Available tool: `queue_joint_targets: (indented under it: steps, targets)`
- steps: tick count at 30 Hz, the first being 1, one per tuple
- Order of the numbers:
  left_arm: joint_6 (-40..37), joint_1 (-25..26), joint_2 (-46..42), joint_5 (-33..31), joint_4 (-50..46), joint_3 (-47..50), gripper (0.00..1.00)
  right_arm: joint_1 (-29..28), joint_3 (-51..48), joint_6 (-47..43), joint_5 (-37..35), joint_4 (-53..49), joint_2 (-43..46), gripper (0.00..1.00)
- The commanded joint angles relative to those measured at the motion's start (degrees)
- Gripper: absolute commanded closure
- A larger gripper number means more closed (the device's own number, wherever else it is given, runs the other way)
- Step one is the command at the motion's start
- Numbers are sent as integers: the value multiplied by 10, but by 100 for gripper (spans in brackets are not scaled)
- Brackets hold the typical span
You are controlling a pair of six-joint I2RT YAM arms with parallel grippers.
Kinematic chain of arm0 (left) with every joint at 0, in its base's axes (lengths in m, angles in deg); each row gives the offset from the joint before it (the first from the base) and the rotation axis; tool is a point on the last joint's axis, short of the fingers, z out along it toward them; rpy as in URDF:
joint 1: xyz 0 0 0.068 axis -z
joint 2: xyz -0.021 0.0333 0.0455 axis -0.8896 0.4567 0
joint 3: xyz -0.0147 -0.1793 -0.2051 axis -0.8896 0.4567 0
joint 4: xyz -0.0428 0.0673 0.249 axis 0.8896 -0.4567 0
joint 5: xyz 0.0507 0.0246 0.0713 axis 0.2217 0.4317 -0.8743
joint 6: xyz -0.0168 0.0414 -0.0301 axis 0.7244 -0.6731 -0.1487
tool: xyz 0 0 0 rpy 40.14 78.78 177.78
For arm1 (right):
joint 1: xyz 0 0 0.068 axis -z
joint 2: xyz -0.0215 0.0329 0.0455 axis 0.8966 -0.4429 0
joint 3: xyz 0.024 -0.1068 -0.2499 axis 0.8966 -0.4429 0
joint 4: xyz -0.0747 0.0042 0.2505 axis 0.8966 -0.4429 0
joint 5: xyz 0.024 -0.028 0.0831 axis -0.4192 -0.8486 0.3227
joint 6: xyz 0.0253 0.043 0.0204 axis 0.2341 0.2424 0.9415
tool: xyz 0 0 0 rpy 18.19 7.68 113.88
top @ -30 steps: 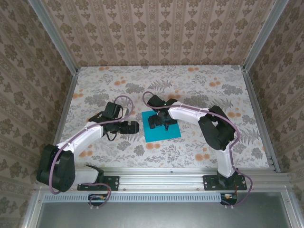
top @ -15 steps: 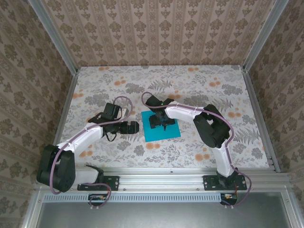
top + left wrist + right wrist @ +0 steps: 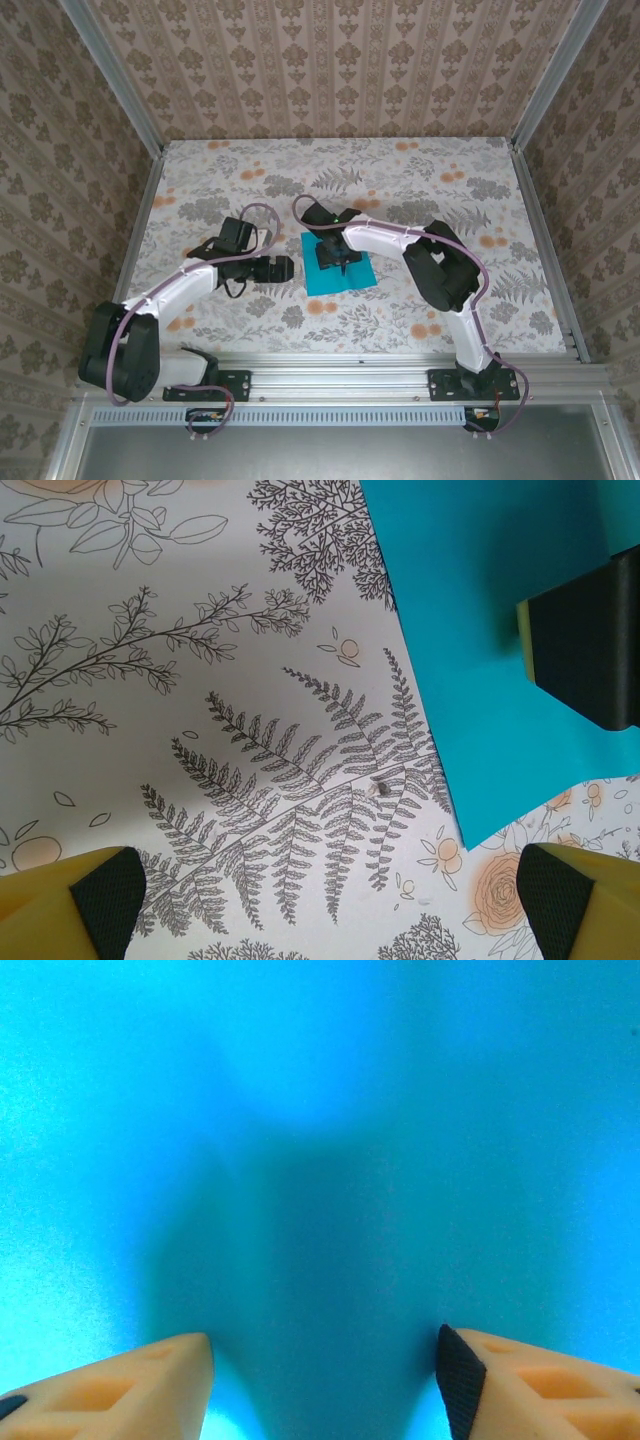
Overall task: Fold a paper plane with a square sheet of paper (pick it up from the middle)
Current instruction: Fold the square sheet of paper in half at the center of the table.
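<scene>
The square sheet of paper (image 3: 320, 282), plain teal-blue, is buckling up between my right gripper's closing fingers on the floral table at mid-centre; the paper plane is out of view. My right gripper (image 3: 337, 262) points down on the sheet's middle. In the right wrist view its fingertips (image 3: 180, 1370) stand apart, right down at the paper (image 3: 320, 1140), which spans the gap between them (image 3: 325, 1360). My left gripper (image 3: 285, 266) hovers wide open just left of the sheet, over bare tablecloth (image 3: 330, 900). The left wrist view has the sheet's left part (image 3: 470, 630) with a dark finger of the right gripper (image 3: 585, 645) on it.
The table (image 3: 200, 180) has a fern-and-flower cloth, with metal rails and patterned walls on three sides. The right arm's forearm (image 3: 395, 238) reaches in from the right over the cloth.
The right gripper has come down onto the middle of the sheet and its jaws have narrowed. The right arm has swung slightly left. The left arm has stayed still.
</scene>
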Motion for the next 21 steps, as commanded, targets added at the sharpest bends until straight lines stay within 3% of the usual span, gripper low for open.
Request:
queue_joint_targets:
  steps: [1,10,21]
  targets:
    - [2,-3,7,13,5,9,0,-5,10,-12,-28,-35,-24,42]
    - [4,-3,5,12,-9,2,0,-17,28,-23,-23,-22,11,65]
    - [24,-21,-35,27,-50,-21,0,-12,10,-3,62,27,93,77]
